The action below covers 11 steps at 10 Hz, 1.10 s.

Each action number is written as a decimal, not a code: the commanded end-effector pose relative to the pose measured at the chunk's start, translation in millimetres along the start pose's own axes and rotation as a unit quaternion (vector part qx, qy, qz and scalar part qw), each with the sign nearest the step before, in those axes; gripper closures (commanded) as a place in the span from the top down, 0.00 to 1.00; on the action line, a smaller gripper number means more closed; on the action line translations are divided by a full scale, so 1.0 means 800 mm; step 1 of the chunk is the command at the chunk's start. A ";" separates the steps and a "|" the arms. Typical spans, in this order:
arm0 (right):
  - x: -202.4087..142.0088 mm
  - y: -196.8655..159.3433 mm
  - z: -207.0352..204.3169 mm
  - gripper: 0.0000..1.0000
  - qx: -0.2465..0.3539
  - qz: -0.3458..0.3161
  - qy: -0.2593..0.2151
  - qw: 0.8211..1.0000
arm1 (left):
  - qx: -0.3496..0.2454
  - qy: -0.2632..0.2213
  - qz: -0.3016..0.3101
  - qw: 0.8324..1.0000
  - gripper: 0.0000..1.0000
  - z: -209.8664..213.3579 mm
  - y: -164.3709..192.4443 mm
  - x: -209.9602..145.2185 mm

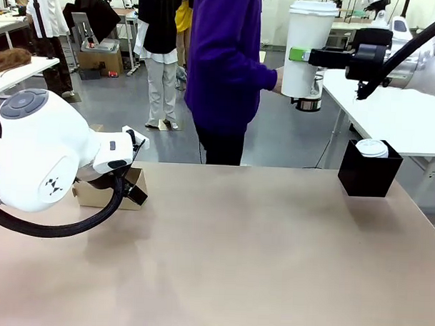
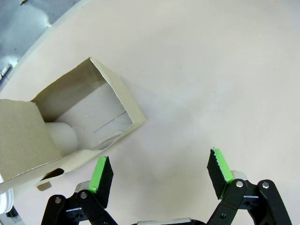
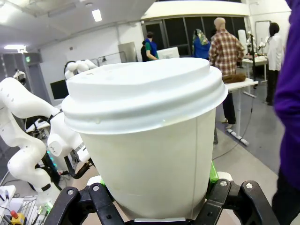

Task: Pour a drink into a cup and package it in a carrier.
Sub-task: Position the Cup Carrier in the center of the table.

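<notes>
Right hand (image 1: 301,55) grips a white cup (image 1: 308,30) (lidded) beside the person (image 1: 224,63).

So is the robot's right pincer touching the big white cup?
Touching. In the right wrist view the cup sits clamped between the fingers of the right pincer, green pad pressed against its side.

The table (image 1: 236,249) is open between carrier (image 1: 91,196) and black box (image 1: 367,179).
</notes>
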State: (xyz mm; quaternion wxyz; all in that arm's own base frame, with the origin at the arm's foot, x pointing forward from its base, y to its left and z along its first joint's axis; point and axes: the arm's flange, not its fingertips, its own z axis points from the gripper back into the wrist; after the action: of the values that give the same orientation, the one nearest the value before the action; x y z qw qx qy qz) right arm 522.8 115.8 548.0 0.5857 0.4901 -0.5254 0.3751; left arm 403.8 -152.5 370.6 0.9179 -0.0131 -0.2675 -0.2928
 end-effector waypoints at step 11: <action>0.008 0.001 0.000 0.80 0.002 0.004 -0.003 1.000 | 0.019 -0.002 0.008 1.000 1.00 0.068 -0.018 0.024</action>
State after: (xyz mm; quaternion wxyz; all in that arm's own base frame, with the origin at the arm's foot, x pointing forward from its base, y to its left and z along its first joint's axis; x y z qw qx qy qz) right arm 522.8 115.7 548.3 0.5856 0.4900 -0.5255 0.3753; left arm 394.7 -157.7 403.0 0.9143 -0.0085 -0.2782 -0.2944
